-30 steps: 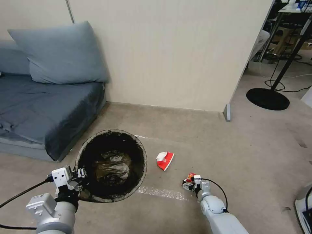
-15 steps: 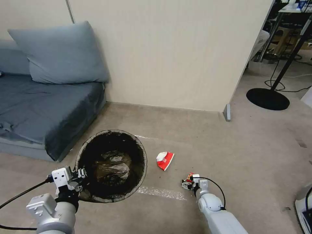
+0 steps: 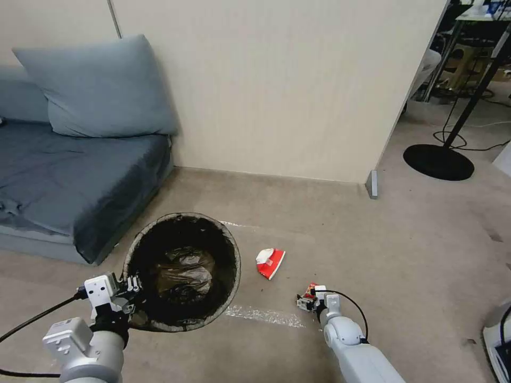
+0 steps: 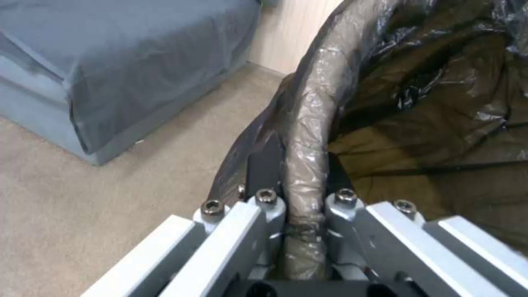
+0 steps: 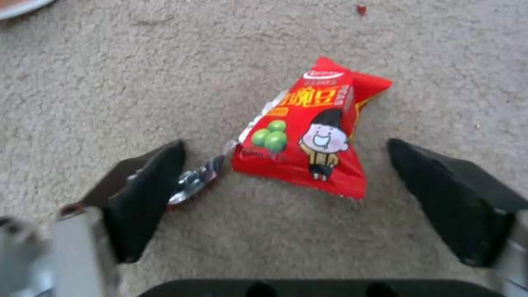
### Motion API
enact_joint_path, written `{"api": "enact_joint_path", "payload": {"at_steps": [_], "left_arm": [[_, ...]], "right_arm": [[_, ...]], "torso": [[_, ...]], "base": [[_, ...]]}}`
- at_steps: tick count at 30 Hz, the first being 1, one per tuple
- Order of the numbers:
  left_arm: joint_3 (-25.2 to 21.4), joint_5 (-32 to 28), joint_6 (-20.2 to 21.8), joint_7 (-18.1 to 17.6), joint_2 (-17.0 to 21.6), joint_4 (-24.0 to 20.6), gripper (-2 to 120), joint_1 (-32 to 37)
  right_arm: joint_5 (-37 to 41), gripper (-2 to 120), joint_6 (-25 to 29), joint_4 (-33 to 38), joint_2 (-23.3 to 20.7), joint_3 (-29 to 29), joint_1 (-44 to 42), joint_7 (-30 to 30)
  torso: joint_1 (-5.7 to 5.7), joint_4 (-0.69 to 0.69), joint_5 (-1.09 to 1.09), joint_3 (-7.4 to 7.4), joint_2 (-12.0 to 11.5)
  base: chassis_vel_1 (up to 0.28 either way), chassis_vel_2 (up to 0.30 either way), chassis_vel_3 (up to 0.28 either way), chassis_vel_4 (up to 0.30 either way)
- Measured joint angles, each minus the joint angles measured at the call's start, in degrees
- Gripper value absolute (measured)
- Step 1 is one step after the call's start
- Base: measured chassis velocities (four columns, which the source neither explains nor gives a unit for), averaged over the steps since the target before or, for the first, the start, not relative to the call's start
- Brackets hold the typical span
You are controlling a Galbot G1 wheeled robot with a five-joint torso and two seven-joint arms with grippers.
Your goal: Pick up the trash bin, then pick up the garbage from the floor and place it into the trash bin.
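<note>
So the trash bin [image 3: 182,271] was up off the carpet at about 7 o'clock in the head view, mouth facing up, with its dark bag liner [image 4: 440,103] crinkled all over the inside and folded over the rim. The left pincer [image 3: 129,287] was pinching that rim at the bin's 8 o'clock edge; in the left wrist view you could see both fingers [image 4: 264,165] pressed tight either side of the plastic-wrapped lip, one inside and one outside. Over at roughly 5 o'clock in the head view the right pincer [image 3: 306,298] was down low at the floor, spread wide around a red snack wrapper [image 5: 308,136]. The right wrist view had it lying flat on the carpet between the two black fingers [image 5: 146,194], cartoon kid and green peas printed on the front, a torn silver strip sticking out of one corner and just about touching one finger, the other finger well apart from it. A second bit of garbage, a red-and-white carton [image 3: 270,261], sat on the floor between the bin and the right pincer, just beside the bin's 3 o'clock side. Further out, a blue-grey sofa [image 3: 69,181] with a big cushion [image 3: 101,88] was at 10 o'clock against the beige wall [image 3: 277,85], and a black round stand base [image 3: 438,161] sat at 2 o'clock.
</note>
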Motion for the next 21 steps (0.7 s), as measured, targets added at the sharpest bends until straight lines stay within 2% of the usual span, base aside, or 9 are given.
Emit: {"api": "enact_joint_path", "payload": {"at_steps": [4, 6, 9, 10, 12, 13, 16, 18, 21], "left_arm": [[0.06, 0.01, -0.05, 0.14, -0.06, 0.00, 3, 0.01], [0.08, 0.01, -0.06, 0.18, -0.06, 0.00, 3, 0.01], [0.12, 0.01, -0.08, 0.25, -0.08, 0.00, 3, 0.01], [0.13, 0.01, -0.10, 0.32, -0.08, 0.00, 3, 0.01], [0.15, 0.01, -0.10, 0.35, -0.08, 0.00, 3, -0.02], [0.15, 0.01, -0.10, 0.35, -0.08, 0.00, 3, -0.02], [0.21, -0.01, -0.10, 0.37, -0.12, 0.00, 3, -0.10], [0.21, -0.01, -0.10, 0.37, -0.12, 0.00, 3, -0.12], [0.22, -0.03, -0.11, 0.38, -0.12, 0.00, 3, -0.17]], "right_arm": [[-0.03, 69, 0.11, -0.18, 0.01, 0.01, 0.24, 0.05], [-0.04, 65, 0.12, -0.19, 0.02, 0.00, 0.27, 0.05], [-0.08, 54, 0.15, -0.23, 0.02, -0.01, 0.35, 0.10], [-0.11, 42, 0.16, -0.18, 0.03, -0.14, 0.39, 0.13], [-0.12, 32, 0.16, -0.14, 0.05, -0.36, 0.44, 0.11], [-0.12, 32, 0.16, -0.14, 0.05, -0.36, 0.44, 0.11], [-0.13, 19, 0.16, -0.11, 0.09, -0.42, 0.45, 0.09], [-0.13, 16, 0.16, -0.11, 0.10, -0.40, 0.45, 0.09], [-0.18, 1, 0.20, -0.04, -0.01, -0.29, 0.28, 0.08]], "torso": [[0.00, 0.00, -0.01, 0.00, 0.00], [0.00, 0.00, -0.01, 0.00, 0.00], [0.00, -0.01, -0.01, 0.00, 0.00], [0.00, -0.01, 0.00, 0.00, 0.00], [0.00, 0.01, 0.02, 0.00, 0.00], [0.00, 0.01, 0.02, 0.00, 0.00], [0.00, 0.02, 0.03, 0.00, 0.00], [0.00, 0.02, 0.03, 0.00, 0.00], [0.00, 0.01, 0.02, 0.01, 0.00]], "base": [[0.000, 0.000, 0.000, 0.000], [0.000, 0.000, 0.000, 0.000], [0.000, 0.000, 0.000, 0.000], [0.000, 0.000, 0.000, 0.000], [0.000, 0.000, 0.000, 0.000], [0.000, 0.000, 0.000, 0.000], [0.000, 0.000, 0.000, 0.000], [0.000, 0.000, 0.000, 0.000], [0.000, 0.000, 0.000, 0.000]]}}
